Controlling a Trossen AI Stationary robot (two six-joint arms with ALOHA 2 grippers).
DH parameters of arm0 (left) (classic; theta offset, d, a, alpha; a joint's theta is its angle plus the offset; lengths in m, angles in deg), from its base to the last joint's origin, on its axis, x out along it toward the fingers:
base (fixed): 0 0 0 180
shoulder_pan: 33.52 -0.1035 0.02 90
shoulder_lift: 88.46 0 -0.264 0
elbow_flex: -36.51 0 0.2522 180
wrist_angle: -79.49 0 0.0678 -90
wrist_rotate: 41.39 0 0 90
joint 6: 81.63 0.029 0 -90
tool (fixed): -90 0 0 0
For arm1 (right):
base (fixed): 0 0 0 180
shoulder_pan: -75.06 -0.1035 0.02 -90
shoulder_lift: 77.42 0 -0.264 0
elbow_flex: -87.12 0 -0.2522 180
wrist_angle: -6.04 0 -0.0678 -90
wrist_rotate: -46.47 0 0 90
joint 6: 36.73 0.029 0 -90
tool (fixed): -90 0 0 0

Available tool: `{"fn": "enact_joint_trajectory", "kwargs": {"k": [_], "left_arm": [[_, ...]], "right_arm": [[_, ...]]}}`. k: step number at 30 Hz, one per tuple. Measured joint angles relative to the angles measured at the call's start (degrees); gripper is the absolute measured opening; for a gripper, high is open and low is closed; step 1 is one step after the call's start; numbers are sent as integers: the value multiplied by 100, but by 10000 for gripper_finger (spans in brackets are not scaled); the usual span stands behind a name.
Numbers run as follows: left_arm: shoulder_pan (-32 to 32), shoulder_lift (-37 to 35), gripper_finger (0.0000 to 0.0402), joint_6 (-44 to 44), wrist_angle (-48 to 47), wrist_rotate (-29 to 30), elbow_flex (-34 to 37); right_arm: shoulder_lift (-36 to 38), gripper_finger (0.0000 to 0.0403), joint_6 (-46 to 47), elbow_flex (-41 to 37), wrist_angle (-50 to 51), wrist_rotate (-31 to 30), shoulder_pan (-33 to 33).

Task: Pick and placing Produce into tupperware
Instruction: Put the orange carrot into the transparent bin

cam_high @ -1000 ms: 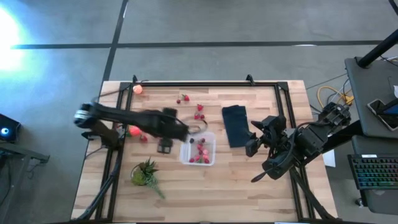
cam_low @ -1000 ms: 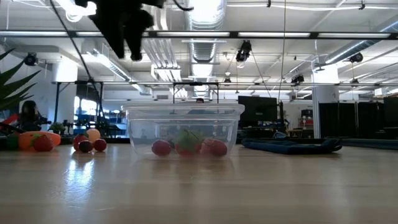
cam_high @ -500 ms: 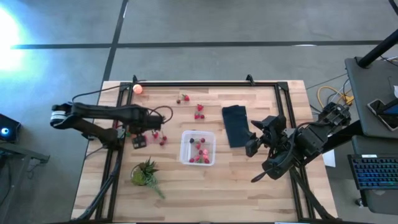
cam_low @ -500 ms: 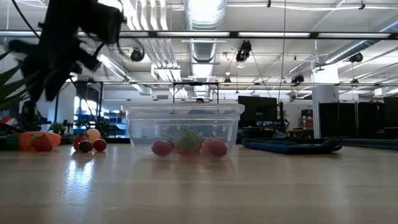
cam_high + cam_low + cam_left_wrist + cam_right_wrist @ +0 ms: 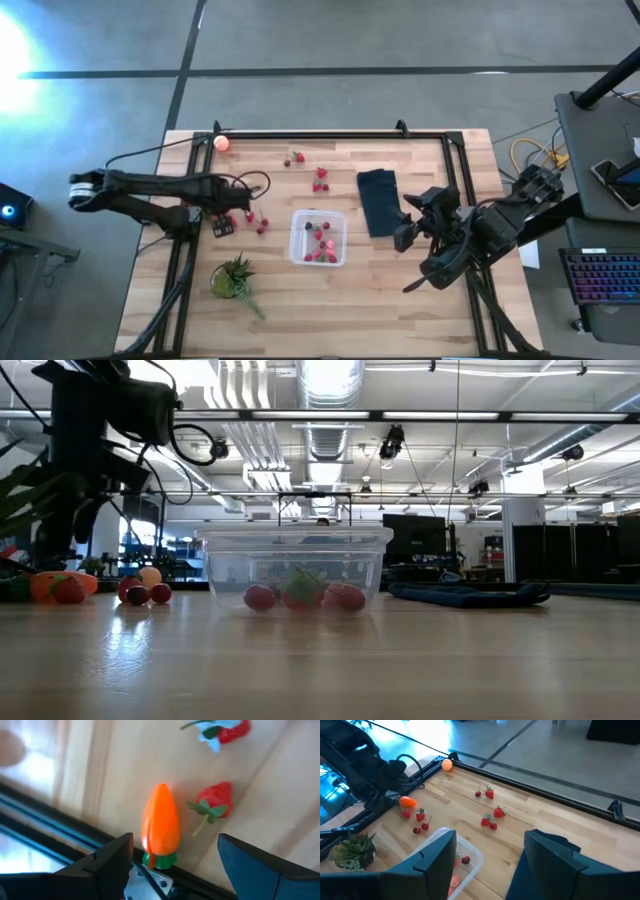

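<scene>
My left gripper (image 5: 172,862) is open and points down over the elongated orange piece (image 5: 160,822), a finger on either side of its green-topped end and touching nothing. In the high view the left gripper (image 5: 222,222) stands near the table's left edge. Loose red berries (image 5: 216,801) lie on the wood beside the orange piece. The clear tupperware (image 5: 318,238) sits mid-table with several red berries in it. The peach-orange ball (image 5: 221,142) rests at the far left corner. My right gripper (image 5: 490,870) waits open, raised to the right of the tupperware (image 5: 465,852).
A dark navy folded cloth (image 5: 377,201) lies right of the tupperware. A green leafy bunch (image 5: 233,279) sits near the front left. More berries (image 5: 320,180) are scattered beyond the box. A black frame rail (image 5: 330,135) borders the table.
My left gripper has swung from beside the tupperware toward the table's left edge and come down over the orange piece and the loose berries. The right arm and the tupperware have stayed where they were.
</scene>
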Motion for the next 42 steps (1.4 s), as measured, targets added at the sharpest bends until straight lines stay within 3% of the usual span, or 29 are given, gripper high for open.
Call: {"fn": "enact_joint_trajectory", "kwargs": {"k": [5, 10, 16, 23, 32, 42], "left_arm": [[-136, -148, 274, -838, 90, -58, 100], [-379, -131, 274, -1181, 289, -765, 299], [-1096, 436, 274, -404, -28, -1341, -94], [-1961, 1924, 274, 1622, -706, -592, -849], [-2222, 2961, 274, 1349, -891, -567, -1614], [-2214, 2989, 274, 1405, -312, -968, -1553]], "right_arm": [[0, 226, 47, -42, 0, 0, -1], [159, 226, -302, -48, -8, 17, -119], [894, 226, -381, -74, 3, -175, 5], [1761, 226, -630, -404, 2, -161, 242], [2522, 226, -1111, -552, 0, 48, 252], [2835, 226, -1198, -558, 0, -164, 267]]}}
